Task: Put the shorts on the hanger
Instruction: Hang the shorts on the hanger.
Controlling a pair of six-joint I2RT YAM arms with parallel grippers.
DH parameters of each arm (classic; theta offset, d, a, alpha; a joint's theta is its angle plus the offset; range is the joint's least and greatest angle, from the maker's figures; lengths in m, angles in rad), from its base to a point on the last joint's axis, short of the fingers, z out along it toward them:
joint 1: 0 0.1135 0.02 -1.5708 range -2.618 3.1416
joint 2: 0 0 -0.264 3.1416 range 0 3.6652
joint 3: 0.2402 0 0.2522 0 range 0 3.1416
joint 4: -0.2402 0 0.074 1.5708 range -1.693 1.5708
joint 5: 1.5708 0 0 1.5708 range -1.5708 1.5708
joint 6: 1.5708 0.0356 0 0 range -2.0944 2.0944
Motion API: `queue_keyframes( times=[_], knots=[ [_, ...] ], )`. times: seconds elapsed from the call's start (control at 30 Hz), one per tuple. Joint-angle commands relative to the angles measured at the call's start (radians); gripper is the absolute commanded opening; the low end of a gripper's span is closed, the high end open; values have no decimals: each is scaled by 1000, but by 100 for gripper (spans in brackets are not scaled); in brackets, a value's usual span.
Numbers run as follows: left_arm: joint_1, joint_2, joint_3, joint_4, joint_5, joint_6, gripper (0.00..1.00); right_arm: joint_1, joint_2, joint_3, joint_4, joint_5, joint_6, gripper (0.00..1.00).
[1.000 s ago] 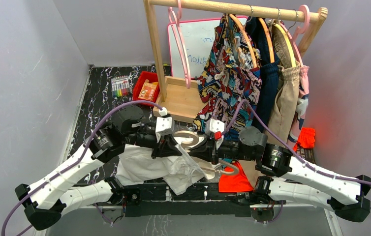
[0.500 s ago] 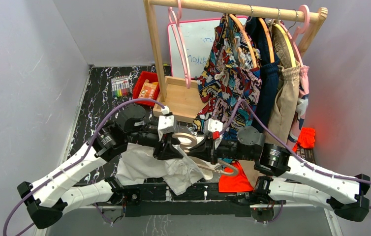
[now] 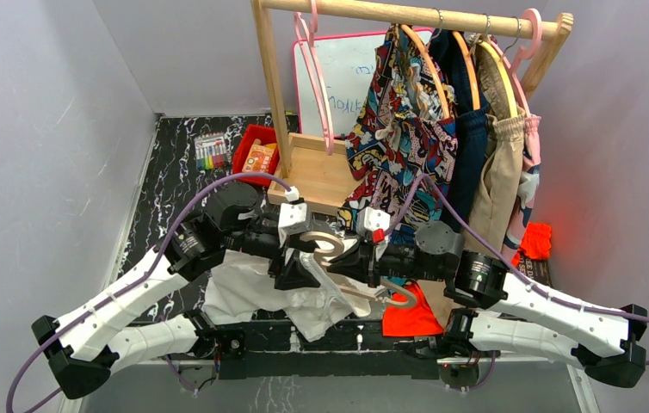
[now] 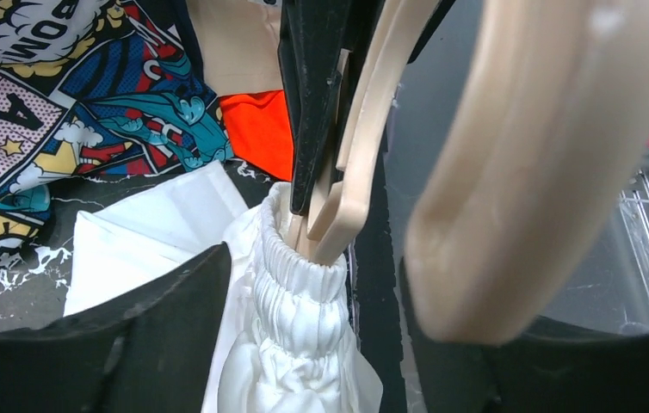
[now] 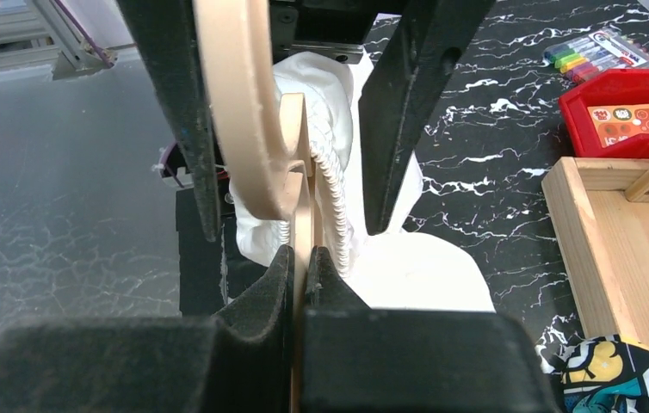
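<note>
The white shorts (image 3: 248,291) lie crumpled on the black marbled table between the two arms. Their gathered waistband (image 4: 299,284) is pulled up around the lower end of the cream hanger (image 4: 364,129). My left gripper (image 4: 312,284) is open, one finger on each side of the waistband and apart from it. My right gripper (image 5: 299,258) is shut on the hanger's flat bar (image 5: 302,215). Beyond its fingers the waistband (image 5: 334,198) wraps the hanger. In the top view the left gripper (image 3: 299,268) and right gripper (image 3: 349,262) meet at the hanger (image 3: 328,246).
A wooden rack (image 3: 321,172) at the back carries a comic-print garment (image 3: 398,146), tan shorts (image 3: 497,172) and pink hangers (image 3: 312,77). A red bin (image 3: 256,155) and markers (image 3: 211,152) sit back left. An orange cloth (image 3: 411,317) lies by the right arm.
My left gripper has opened and let go of the waistband. The left wrist has shifted slightly right. The right gripper stays shut on the hanger.
</note>
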Motion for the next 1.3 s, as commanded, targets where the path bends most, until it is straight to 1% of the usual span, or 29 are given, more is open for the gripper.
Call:
queue_keyframes(
  times=[0.0,0.03,0.07,0.1,0.2,0.47,0.6,0.73,0.9,1.07,1.17,1.27],
  knots=[
    [0,-35,41,-20,-15,-2,77,-2,-28,8,205,24,11,0],
    [0,-47,44,-13,-30,-6,81,-2,-29,5,208,25,12,0],
    [-1,-64,47,-6,-47,-13,96,-2,-30,2,211,26,13,0],
    [0,-75,50,-1,-57,-16,98,-2,-30,-1,213,26,11,0],
    [1,-104,69,-6,-93,-16,98,-2,-30,-8,219,26,11,0],
    [0,-172,120,-102,-200,36,98,-2,-41,-24,224,27,18,0],
    [1,-185,146,-151,-247,77,98,-2,-49,-25,219,27,20,0],
    [0,-177,158,-197,-256,106,98,-2,-54,-27,217,28,23,0],
    [1,-136,154,-260,-219,132,95,-2,-56,-25,213,27,24,0],
    [0,-101,143,-289,-221,157,90,-2,-53,-21,211,18,23,0],
    [-1,-71,146,-301,-206,167,83,-2,-53,-20,212,16,23,0],
    [0,-46,147,-302,-185,176,69,-2,-51,-20,215,14,26,0]
  ],
)
